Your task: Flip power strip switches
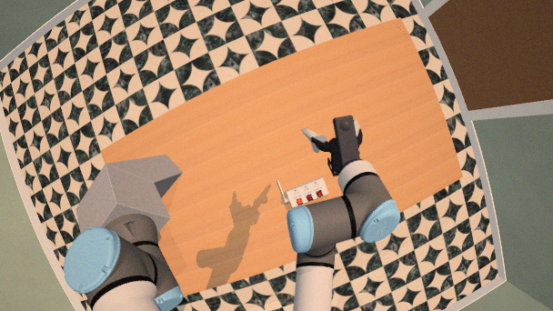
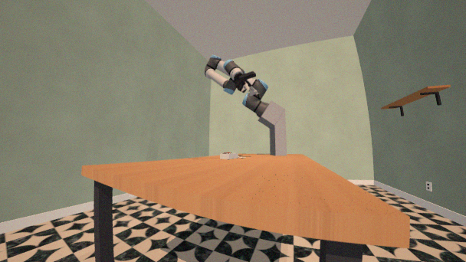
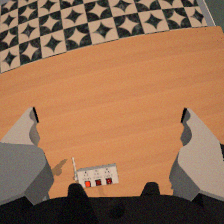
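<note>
Well below the gripper [image 3: 111,150], fingers spread wide and empty, the power strip [image 3: 96,176] lies face-up on the table [image 3: 125,90]: small white slab, three red rockers, thin cord stub.

Risks, as I judge them: labels unreadable, so wrong rocker pressed; an off-centre push could skid or tip the light casing on smooth wood.

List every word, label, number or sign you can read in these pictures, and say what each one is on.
No text can be read in any view.
Power strip: the white face above its three red switches carries small marks, too small and blurred to read.
Open gripper, arm, table, wall shelf and wall outlet: no writing shows.
</note>
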Motion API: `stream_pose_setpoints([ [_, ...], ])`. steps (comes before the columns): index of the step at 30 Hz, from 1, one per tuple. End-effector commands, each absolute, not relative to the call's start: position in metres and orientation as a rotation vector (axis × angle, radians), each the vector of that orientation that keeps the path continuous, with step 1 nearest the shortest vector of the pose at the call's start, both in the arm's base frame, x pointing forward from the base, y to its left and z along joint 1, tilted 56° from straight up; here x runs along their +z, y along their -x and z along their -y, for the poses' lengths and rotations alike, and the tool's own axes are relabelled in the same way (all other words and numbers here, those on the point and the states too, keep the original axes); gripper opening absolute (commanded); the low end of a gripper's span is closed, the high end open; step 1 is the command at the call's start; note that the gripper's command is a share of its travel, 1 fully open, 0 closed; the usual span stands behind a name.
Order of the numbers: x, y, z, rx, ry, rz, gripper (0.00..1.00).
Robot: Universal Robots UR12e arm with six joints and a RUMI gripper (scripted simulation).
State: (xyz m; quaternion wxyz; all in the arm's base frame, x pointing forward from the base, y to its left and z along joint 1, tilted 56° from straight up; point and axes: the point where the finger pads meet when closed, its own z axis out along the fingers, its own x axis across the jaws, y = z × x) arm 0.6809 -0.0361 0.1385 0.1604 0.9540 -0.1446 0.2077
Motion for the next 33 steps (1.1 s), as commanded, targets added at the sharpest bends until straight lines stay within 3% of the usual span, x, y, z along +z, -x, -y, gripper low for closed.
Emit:
stream_pose_setpoints([
  [1, 0.133, -0.682, 0.102, 0.612, -2.695, 0.419, 1.0],
  [22, 0.123, -0.619, 0.317, 0.599, -2.542, 0.449, 1.0],
  [33, 0.122, -0.581, 0.383, 0.576, -2.485, 0.454, 1.0],
])
